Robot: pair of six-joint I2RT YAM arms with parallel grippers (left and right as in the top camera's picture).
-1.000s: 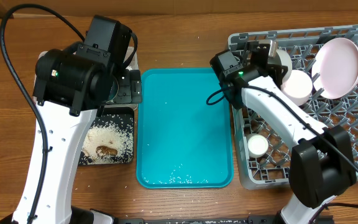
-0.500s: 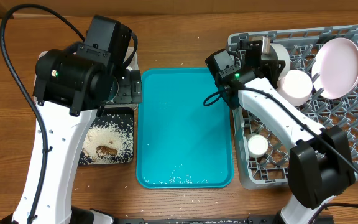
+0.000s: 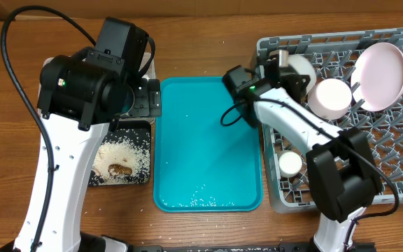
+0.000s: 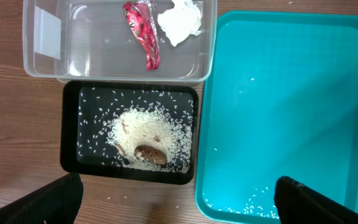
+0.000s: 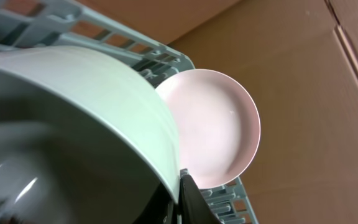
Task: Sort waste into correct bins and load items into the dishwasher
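The grey dish rack [image 3: 390, 150] stands at the right. In it a pale pink plate [image 3: 382, 75] leans upright, a pinkish bowl [image 3: 331, 98] sits beside it, and a small white cup [image 3: 290, 164] lies near the front. My right gripper [image 3: 289, 66] is shut on the rim of a white bowl [image 3: 303, 66] at the rack's far left; the right wrist view shows the bowl [image 5: 73, 112], the plate [image 5: 213, 124] and the fingers [image 5: 182, 186]. My left gripper [image 4: 179, 202] is open and empty above the bins. Chopsticks are out of view.
The clear tub [image 4: 120, 78] holds the red wrapper [image 4: 143, 31] and the white napkin [image 4: 179, 22]. The black tray [image 4: 70, 137] holds rice [image 4: 148, 127] and a brown scrap [image 4: 149, 154]. The teal tray [image 3: 208, 140] has a few rice grains [image 4: 253, 202].
My right arm has swung left, carrying the white bowl toward the rack's far left corner. The left arm has not moved.
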